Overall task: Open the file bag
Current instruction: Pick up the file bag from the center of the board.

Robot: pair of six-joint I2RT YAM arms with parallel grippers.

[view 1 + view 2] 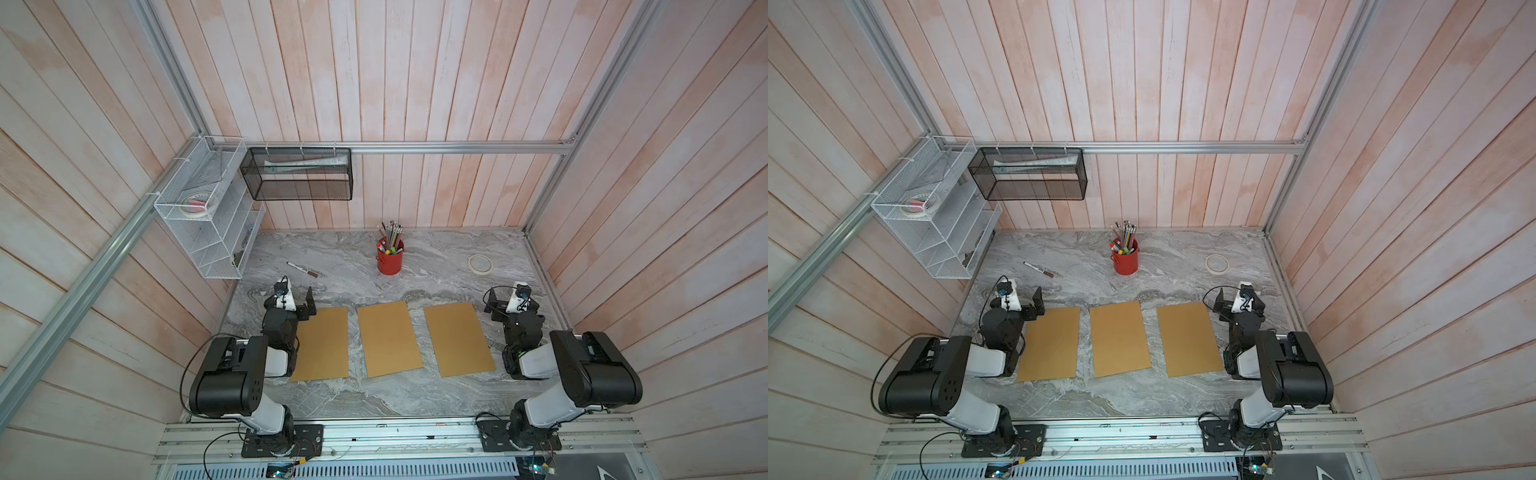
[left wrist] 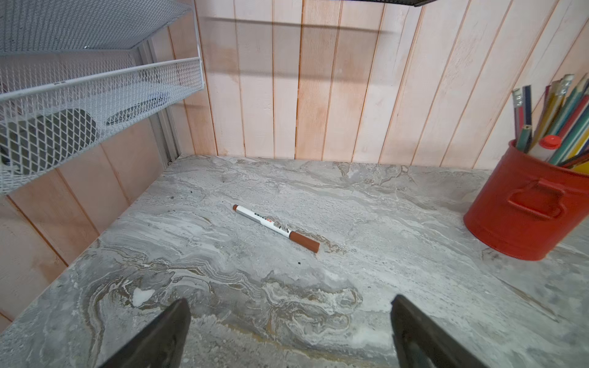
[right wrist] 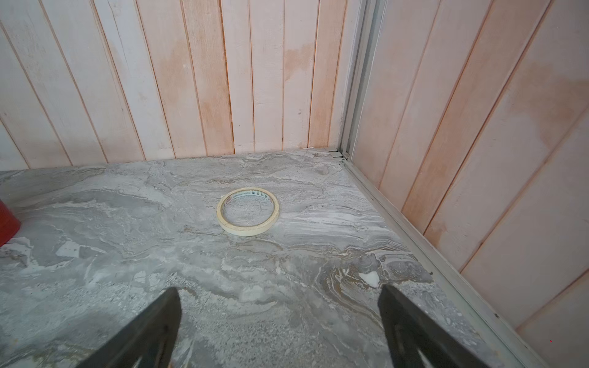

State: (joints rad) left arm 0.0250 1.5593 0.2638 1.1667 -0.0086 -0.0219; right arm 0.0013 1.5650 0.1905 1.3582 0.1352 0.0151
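Top view, file bag (image 1: 322,343) beside left gripper (image 1: 289,296) (unheld)

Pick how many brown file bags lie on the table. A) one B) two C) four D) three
D: a top view shows the left bag, the middle bag and the right bag lying flat side by side, not touching.
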